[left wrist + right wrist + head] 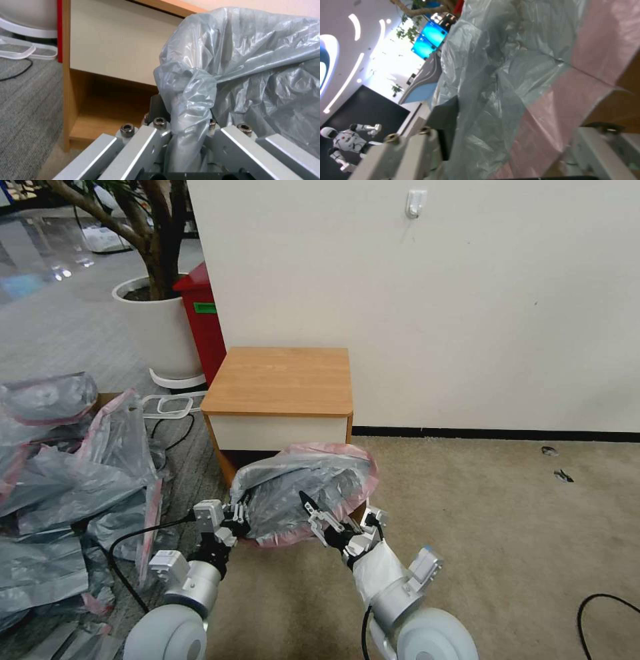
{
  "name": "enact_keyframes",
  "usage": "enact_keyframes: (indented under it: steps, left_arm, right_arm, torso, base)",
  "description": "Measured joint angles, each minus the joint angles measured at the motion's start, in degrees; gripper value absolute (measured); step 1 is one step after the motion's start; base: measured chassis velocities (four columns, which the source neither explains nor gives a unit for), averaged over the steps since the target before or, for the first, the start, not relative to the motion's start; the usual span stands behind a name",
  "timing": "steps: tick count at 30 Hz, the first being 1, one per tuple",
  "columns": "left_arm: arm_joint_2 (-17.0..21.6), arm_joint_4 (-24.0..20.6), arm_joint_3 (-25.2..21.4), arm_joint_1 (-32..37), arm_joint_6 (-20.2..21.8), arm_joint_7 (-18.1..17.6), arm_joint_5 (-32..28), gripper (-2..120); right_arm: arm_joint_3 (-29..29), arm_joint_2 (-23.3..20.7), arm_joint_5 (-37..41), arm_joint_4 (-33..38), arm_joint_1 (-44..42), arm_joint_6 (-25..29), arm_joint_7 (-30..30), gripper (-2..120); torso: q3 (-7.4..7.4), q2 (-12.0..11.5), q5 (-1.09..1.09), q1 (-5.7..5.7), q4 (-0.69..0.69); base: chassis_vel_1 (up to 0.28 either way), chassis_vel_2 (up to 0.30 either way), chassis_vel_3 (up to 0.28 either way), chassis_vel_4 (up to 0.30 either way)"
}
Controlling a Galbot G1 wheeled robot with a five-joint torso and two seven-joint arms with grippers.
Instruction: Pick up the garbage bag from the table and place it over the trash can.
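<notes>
Here, head view: we see both arms reach forward from the bottom edge, bent at the elbow, converging on the garbage bag (303,493), which hangs spread open in the air just in front of the table (280,380), below the level of its top.
Left arm: our left gripper (241,515) sits at the bag's left edge, wrist angled up and inward, clamped on the plastic.
Right arm: our right gripper (319,515) meets the bag's lower rim near the pink-red band, one dark finger (308,503) lying inside the opening.
Floor: a heap of grey bags (67,480) lies well to the left; a red bin (200,323) and a white plant pot (155,323) stand behind the table by the wall.
Left wrist view: we see a twisted fold of the garbage bag (240,62) pinched between the left gripper (188,120) fingers; the table (110,50) drawer front and lower shelf lie just beyond.
Right wrist view: the garbage bag (506,75) drapes between the fingers of the right gripper (520,135), grey film and pink band together; the fingers stand apart, so we cannot tell whether they clamp it.
</notes>
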Motion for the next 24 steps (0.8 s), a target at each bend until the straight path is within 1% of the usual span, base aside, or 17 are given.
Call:
enact_keyframes:
  steps: [2, 3, 4, 5, 8, 9, 13, 24]
  left_arm:
    - [-0.3, 0.4, -0.1, -0.2, 0.1, -0.1, -0.3, 3]
    - [-0.5, 0.5, -0.1, -0.2, 0.1, -0.2, -0.4, 3]
    - [-0.6, 0.6, -0.1, -0.2, 0.1, -0.2, -0.5, 3]
    - [-0.6, 0.6, -0.1, -0.2, 0.1, -0.2, -0.5, 3]
    - [-1.0, 0.6, 0.1, -0.1, 0.2, -0.2, -0.7, 3]
    - [-1.0, 0.6, 0.1, -0.1, 0.2, -0.2, -0.7, 3]
    - [-1.1, 0.6, 0.0, -0.2, 0.6, -0.4, -1.6, 3]
    - [-1.9, 0.8, -0.4, -0.7, 1.6, -1.4, -2.7, 3]
  right_arm:
    - [0.0, 0.2, -0.1, -0.3, 0.0, 0.6, -0.9, 39]
    - [0.0, 0.4, -0.3, -0.5, 0.0, 0.8, -1.4, 33]
    - [0.0, 0.5, -0.4, -0.6, 0.0, 1.0, -1.6, 30]
    - [0.0, 0.5, -0.4, -0.6, 0.0, 1.0, -1.6, 30]
    - [-0.3, 1.1, -0.8, -1.0, -0.1, 1.4, -2.3, 16]
    - [-0.3, 1.1, -0.8, -1.0, -0.1, 1.4, -2.3, 16]
    - [-0.6, 1.3, -1.2, -1.0, 0.0, 1.6, -2.7, 0]
    - [-0.8, 1.4, -2.5, -0.5, -0.9, 2.2, -3.4, 0]
  torso:
    - [0.0, 0.0, 0.0, 0.0, 0.0]
    - [0.0, 0.0, 0.0, 0.0, 0.0]
    - [0.0, 0.0, 0.0, 0.0, 0.0]
    - [0.0, 0.0, 0.0, 0.0, 0.0]
    - [0.0, 0.0, 0.0, 0.0, 0.0]
    - [0.0, 0.0, 0.0, 0.0, 0.0]
    - [0.0, 0.0, 0.0, 0.0, 0.0]
    - [0.0, 0.0, 0.0, 0.0, 0.0]
  base:
    - [0.0, 0.0, 0.0, 0.0]
    - [0.0, 0.0, 0.0, 0.0]
    - [0.0, 0.0, 0.0, 0.0]
    - [0.0, 0.0, 0.0, 0.0]
    - [0.0, 0.0, 0.0, 0.0]
    - [0.0, 0.0, 0.0, 0.0]
    - [0.0, 0.0, 0.0, 0.0]
    - [0.0, 0.0, 0.0, 0.0]
